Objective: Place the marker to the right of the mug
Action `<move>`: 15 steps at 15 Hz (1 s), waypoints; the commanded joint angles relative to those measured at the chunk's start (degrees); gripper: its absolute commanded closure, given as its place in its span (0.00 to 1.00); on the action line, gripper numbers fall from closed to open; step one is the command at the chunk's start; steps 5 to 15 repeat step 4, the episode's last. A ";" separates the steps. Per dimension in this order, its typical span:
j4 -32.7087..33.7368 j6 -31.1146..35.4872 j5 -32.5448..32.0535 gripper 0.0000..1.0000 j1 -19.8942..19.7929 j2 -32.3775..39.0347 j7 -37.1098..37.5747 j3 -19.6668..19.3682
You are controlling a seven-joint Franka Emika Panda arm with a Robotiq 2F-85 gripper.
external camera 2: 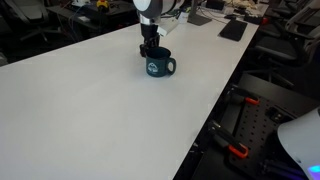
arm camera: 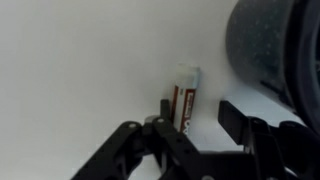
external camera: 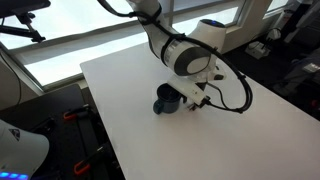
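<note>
The marker (arm camera: 186, 95) lay on the white surface (arm camera: 80, 60), its long axis pointing away from the wrist camera. It sat between the tool's (arm camera: 198, 112) parted jaws, close against one and unclamped. The mug (arm camera: 270, 50) stood just beyond the other jaw.

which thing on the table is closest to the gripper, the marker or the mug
The marker: it lies between the fingers of the open gripper, while the dark mug stands outside them, off to one side.
</note>
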 commanded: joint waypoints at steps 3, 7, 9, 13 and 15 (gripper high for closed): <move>0.77 -2.71 5.08 0.01 -4.03 1.16 -7.79 3.76; 0.99 -3.73 6.03 0.00 -4.60 1.33 -8.68 4.45; 0.99 -3.73 6.03 0.00 -4.60 1.33 -8.68 4.45; 0.99 -3.73 6.03 0.00 -4.60 1.33 -8.68 4.45; 0.99 -3.73 6.03 0.00 -4.60 1.33 -8.68 4.45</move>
